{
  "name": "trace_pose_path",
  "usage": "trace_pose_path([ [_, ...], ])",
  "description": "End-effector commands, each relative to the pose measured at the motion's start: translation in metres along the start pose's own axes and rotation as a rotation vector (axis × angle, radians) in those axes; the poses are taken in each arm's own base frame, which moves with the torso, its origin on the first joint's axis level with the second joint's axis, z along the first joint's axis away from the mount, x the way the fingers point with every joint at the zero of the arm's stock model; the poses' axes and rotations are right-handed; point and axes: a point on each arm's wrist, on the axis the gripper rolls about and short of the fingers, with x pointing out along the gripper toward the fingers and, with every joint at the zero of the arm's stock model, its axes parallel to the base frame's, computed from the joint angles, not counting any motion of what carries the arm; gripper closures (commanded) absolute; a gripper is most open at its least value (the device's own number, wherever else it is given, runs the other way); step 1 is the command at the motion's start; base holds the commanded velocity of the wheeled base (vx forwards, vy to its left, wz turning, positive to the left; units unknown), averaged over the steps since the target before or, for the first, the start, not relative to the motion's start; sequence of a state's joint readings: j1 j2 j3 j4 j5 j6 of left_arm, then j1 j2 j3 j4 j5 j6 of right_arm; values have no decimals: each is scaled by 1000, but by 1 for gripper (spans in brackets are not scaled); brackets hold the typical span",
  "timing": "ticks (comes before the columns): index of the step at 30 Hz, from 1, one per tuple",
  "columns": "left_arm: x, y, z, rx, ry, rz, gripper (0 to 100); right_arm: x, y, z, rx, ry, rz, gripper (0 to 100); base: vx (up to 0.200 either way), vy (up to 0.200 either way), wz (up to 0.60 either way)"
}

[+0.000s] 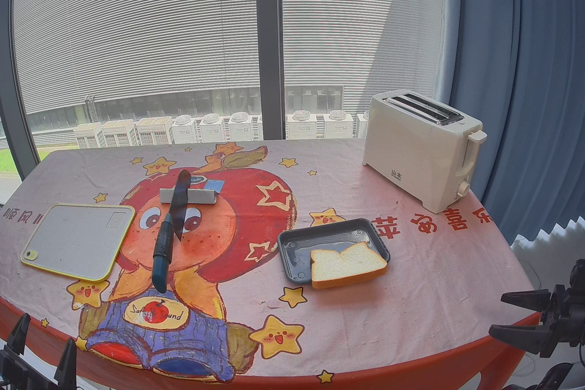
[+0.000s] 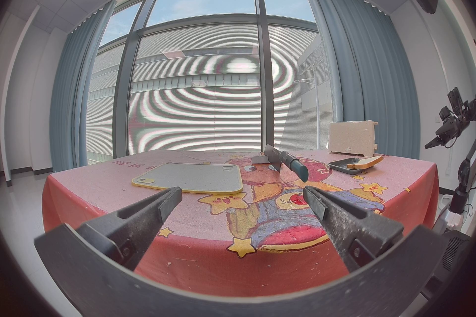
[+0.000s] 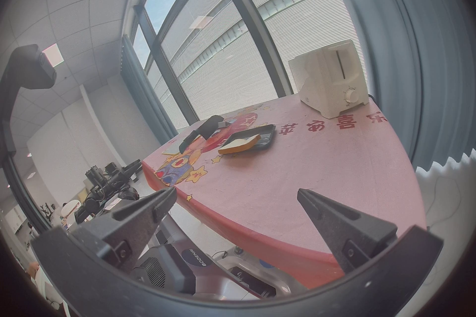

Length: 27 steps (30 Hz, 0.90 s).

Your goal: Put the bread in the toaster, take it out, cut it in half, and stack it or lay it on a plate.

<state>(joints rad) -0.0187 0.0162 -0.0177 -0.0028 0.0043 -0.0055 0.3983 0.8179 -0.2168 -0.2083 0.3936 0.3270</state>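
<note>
Pale sliced bread point(image 1: 347, 264) is left whole on the dark rectangular tray point(image 1: 304, 245), no step judged begun; left gripper point(image 2: 242, 191) and right gripper point(image 3: 237, 193) are held wide, empty.

Whole bread slice point(image 1: 347, 264) flat over dark tray's point(image 1: 332, 225) near corner; cream toaster point(image 1: 420, 147) upright beyond; teal-handled knife point(image 1: 167, 226) propped on block point(image 1: 204, 196).

Printed red characters point(image 1: 420, 223) on tablecloth point(image 1: 426, 294), small dark mark point(image 1: 397, 175) on toaster point(image 1: 426, 153)
</note>
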Motion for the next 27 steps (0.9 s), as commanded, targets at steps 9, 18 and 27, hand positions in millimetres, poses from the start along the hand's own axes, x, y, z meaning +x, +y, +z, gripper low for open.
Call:
trace_pose_path([
  [9,0,0,-5,-1,1,1,0,6,3,2,-8,42,40,0,0,0,0],
  [18,0,0,-5,-1,1,1,0,5,2,-3,-6,52,44,0,0,0,0],
  [27,0,0,-5,-1,1,1,0,7,5,-2,-19,60,74,0,0,0,0],
])
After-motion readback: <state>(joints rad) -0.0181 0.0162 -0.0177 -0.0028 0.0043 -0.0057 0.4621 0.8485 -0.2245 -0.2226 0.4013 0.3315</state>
